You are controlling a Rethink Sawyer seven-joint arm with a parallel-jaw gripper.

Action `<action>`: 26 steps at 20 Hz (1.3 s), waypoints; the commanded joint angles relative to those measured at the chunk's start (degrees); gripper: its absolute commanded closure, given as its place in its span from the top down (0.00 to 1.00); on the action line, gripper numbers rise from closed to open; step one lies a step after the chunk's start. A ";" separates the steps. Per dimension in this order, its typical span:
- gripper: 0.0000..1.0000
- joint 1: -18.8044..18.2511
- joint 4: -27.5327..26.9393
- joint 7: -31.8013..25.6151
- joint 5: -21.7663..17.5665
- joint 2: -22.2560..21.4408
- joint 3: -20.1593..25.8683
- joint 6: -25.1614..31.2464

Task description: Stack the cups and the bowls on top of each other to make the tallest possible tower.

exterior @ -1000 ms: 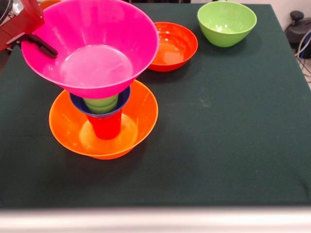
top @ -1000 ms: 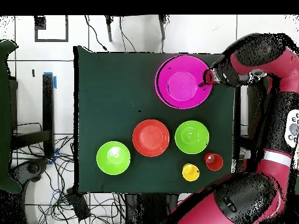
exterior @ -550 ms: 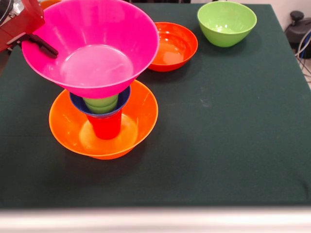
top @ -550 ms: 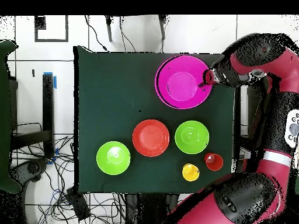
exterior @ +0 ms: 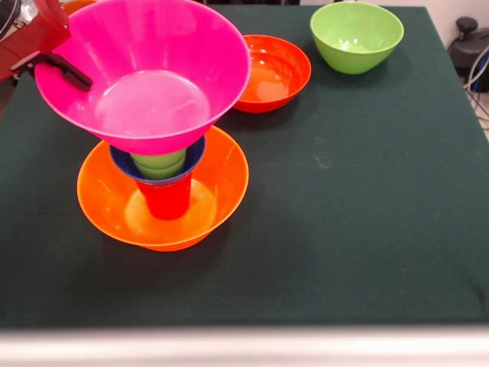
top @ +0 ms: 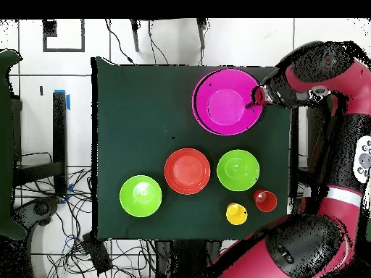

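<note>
Almost nothing has changed since the earlier frames: the gripper (exterior: 67,71) is in the same spot at the rim of the pink bowl (exterior: 153,76), one black finger (exterior: 72,74) lying inside the bowl's wall, and the bowl has not shifted. The jaws appear clenched on that rim, the outer finger being hidden behind the wall.

Directly below the bowl and beside the jaws stands the tower: green cups (exterior: 159,164) nested in a blue bowl (exterior: 122,163), which sits on a red cup (exterior: 166,200) standing in the orange bowl (exterior: 221,183). The pink bowl rests on top of the green cups.

Well away from the jaws, across the table (exterior: 367,191), sit a red-orange bowl (exterior: 271,73) and a green bowl (exterior: 356,36), both unmoved. Overhead, a second green bowl (top: 238,170), a yellow cup (top: 236,213) and another red cup (top: 264,200) lie unchanged.
</note>
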 commanded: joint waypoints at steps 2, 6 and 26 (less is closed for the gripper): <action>1.00 2.29 2.77 -15.27 -1.78 -0.99 -0.24 -0.91; 1.00 2.32 2.58 -15.19 -1.79 -0.94 -0.21 -0.87; 1.00 3.27 -1.68 -16.64 -3.27 -0.91 0.58 3.65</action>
